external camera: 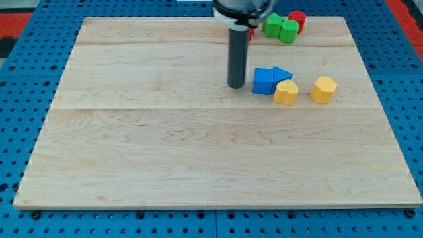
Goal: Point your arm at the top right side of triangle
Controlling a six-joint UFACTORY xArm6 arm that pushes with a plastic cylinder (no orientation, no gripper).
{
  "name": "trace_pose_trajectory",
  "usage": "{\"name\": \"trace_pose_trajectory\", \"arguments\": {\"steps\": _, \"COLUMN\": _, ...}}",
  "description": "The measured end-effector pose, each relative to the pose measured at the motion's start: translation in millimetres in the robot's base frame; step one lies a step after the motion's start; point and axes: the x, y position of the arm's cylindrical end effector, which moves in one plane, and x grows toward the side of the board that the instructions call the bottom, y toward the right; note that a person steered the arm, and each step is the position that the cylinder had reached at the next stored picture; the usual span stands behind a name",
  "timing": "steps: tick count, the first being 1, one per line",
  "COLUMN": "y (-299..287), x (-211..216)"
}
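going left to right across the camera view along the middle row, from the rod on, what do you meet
my tip → blue cube → blue triangle → yellow heart-shaped block → yellow hexagonal block. The green and red blocks at the view's top overlap, so I leave them out.

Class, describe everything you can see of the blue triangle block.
The blue triangle is a small, matte, solid-looking wedge lying flat on the wooden board, towards the view's upper right. Its left side meets the blue cube; the yellow heart-shaped block sits against its lower edge. My tip stands left of the cube, apart from the triangle.
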Motion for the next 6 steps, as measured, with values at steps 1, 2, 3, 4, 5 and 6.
{"name": "trace_pose_trajectory", "arguments": {"steps": 1, "y": 0.9, "x": -2.6}}
{"name": "trace_pose_trajectory", "arguments": {"steps": 2, "y": 6.8, "x": -21.0}}
{"name": "trace_pose_trajectory", "arguments": {"steps": 3, "y": 24.0, "x": -57.7}}
{"name": "trace_pose_trajectory", "arguments": {"steps": 4, "y": 91.4, "x": -44.8}}
{"name": "trace_pose_trajectory", "arguments": {"steps": 5, "y": 132.1, "x": -21.7}}
{"name": "trace_pose_trajectory", "arguments": {"steps": 6, "y": 190.9, "x": -15.2}}
